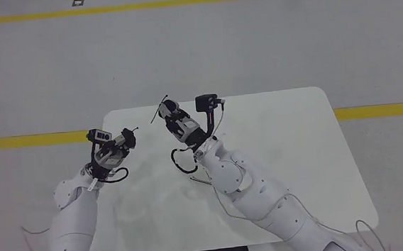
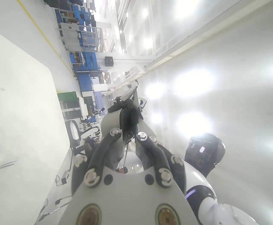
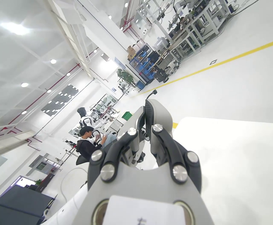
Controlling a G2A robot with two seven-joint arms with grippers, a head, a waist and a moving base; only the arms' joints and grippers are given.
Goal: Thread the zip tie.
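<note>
My right end effector [image 3: 147, 106] is pinched narrow on the zip tie [image 3: 154, 92], pads pressed together on the black strap, with its small head curving out just past the fingertips. From above, this end effector [image 1: 166, 110] sits over the far edge of the white counter [image 1: 281, 140], left of the middle, and the zip tie [image 1: 161, 102] pokes out toward the far left. My left end effector [image 2: 128, 104] is also closed tight, holding a thin black strip [image 2: 134, 88] that sticks out beyond its tips. I cannot tell whether that strip belongs to the same tie. From above, the left end effector [image 1: 126, 137] hangs over the counter's left part, near the far-left corner, apart from the right one. A thin dark sliver [image 1: 201, 179] lies flat on the counter beside my right forearm.
</note>
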